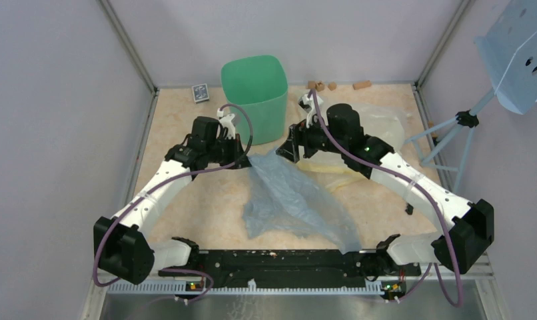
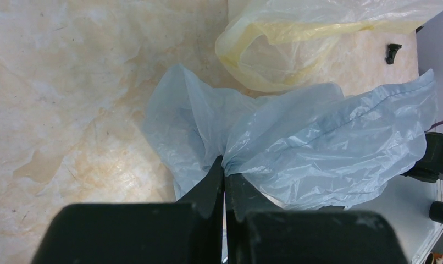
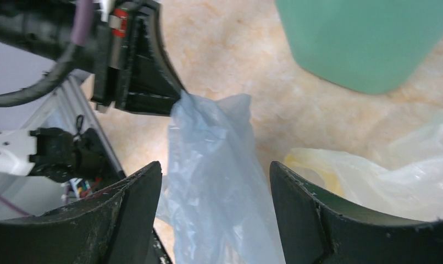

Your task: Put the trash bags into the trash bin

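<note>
My left gripper (image 2: 225, 168) pinched tight on the pale blue bag (image 2: 318, 137)
My right gripper (image 3: 214, 170) gapes wide astride the bag, gripping nothing; the green bin (image 3: 367, 38) stands close by.

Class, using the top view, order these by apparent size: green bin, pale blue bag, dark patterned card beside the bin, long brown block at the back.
1. pale blue bag, spread out
2. green bin
3. dark patterned card
4. brown block, much smaller than the card
</note>
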`<act>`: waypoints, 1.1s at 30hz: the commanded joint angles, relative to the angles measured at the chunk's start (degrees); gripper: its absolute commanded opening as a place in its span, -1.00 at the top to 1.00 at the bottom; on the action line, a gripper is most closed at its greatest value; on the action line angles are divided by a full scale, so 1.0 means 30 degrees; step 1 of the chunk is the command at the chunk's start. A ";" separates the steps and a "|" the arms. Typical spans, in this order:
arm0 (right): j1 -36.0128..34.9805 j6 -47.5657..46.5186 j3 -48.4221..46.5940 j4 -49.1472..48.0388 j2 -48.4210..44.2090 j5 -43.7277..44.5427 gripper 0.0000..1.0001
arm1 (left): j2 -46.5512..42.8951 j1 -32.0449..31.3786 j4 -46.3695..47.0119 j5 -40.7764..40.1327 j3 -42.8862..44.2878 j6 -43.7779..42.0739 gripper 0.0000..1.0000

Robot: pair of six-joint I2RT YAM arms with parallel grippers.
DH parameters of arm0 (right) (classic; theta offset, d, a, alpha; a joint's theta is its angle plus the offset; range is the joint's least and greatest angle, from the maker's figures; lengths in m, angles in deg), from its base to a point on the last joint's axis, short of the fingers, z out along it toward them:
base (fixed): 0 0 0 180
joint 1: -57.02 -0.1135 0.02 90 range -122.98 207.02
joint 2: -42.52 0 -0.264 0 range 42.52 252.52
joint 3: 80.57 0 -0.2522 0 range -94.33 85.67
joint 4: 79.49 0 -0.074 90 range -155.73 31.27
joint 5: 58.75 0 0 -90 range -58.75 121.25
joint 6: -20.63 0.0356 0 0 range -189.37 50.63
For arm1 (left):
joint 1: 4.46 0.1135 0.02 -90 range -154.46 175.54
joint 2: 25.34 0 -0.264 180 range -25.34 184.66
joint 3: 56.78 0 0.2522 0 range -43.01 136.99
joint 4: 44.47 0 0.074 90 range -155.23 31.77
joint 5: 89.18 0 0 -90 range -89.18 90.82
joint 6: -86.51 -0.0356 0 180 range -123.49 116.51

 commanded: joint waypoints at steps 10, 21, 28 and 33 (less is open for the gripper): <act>0.0103 0.1441 0.0521 -0.1747 0.1142 -0.3643 -0.12 | 0.0060 -0.0702 0.1249 0.1002 0.1370 0.0024 1.00; 0.4554 0.6905 0.4366 -0.5266 -0.1719 0.0172 1.00 | -0.3140 -0.0743 0.1305 -0.0412 -0.0242 -0.1042 -0.83; 0.5620 0.5039 0.4238 -0.3898 -0.1996 -0.0399 1.00 | -0.4696 -0.0750 0.4130 0.0384 -0.4728 0.0556 -0.74; 0.5636 0.4775 0.4900 -0.4047 -0.2721 -0.0248 1.00 | -0.3682 -0.1009 0.4217 -0.1405 -0.5637 0.2756 -0.61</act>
